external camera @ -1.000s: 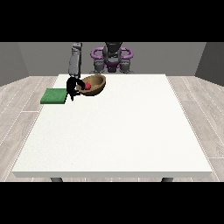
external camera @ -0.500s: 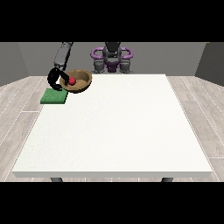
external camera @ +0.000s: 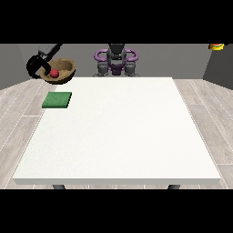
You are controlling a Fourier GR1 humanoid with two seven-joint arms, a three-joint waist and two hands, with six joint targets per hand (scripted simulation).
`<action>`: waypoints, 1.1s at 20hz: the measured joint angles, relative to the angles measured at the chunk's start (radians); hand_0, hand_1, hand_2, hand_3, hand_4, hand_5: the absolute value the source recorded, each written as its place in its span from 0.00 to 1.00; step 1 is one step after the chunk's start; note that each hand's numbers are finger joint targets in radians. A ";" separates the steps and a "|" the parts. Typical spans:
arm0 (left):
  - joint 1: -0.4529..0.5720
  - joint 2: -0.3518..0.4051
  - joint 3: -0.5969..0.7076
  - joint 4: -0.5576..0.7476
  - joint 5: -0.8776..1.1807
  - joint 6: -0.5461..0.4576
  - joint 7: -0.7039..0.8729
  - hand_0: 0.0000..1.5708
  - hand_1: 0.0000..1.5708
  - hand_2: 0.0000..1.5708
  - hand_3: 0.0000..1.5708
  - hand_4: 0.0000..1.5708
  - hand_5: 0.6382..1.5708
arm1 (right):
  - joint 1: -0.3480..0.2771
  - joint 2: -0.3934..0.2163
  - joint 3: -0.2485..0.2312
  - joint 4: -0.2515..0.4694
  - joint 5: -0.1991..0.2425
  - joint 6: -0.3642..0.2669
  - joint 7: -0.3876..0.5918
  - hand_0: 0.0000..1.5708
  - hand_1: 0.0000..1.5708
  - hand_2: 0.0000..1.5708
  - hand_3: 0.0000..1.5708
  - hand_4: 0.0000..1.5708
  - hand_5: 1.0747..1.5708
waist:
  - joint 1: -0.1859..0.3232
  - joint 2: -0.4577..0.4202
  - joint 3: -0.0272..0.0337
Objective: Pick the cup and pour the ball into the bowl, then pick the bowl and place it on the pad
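Right now my robot hand (external camera: 35, 66) at the view's left is grasping the bowl (external camera: 59, 71), my fingers curled about its rim on the side away from the middle of the counter (external camera: 118, 132). I carry it in the air, above and beyond the counter's far corner, and it tilts a little toward the camera, so I can see the red ball (external camera: 54, 73) sitting inside. The pouring step looks done to me; the placing is what remains.

What matters for the coming move is where the green pad (external camera: 57, 100) lies from my robot hand: below it, nearer the camera, and a touch toward the counter's middle. The pad lies flat on the counter just beside the edge at the view's left, well apart from the bowl in height. Its longer side runs across the view, so I judge the bowl should come down over the pad's centre rather than near an end.

As I read it, the bowl needs to travel forward and down, and to level out before it touches, or the ball may roll toward the low rim.

My other robot hand just shows at the view's top right edge, holding the yellow cup, and I see no cup on the counter.
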 measured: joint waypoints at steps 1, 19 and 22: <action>-0.002 0.009 0.004 0.007 0.002 0.001 -0.004 0.00 0.00 0.00 0.00 0.77 0.97 | -0.011 -0.014 -0.007 0.002 -0.004 0.014 0.006 1.00 1.00 1.00 0.43 0.68 0.99 | -0.003 0.006 0.0002; 0.014 0.062 0.014 0.028 0.041 -0.040 -0.120 0.00 0.00 0.00 0.00 0.76 0.99 | -0.096 -0.007 -0.116 0.177 -0.065 0.046 -0.108 1.00 1.00 1.00 0.38 0.63 1.00 | 0.039 0.136 0.0015; -0.002 0.079 0.016 0.011 0.058 -0.036 -0.094 0.00 0.00 0.00 0.00 0.76 0.99 | -0.110 -0.015 -0.152 0.224 -0.093 0.047 -0.117 1.00 1.00 1.00 0.64 0.34 0.99 | 0.041 0.146 0.0017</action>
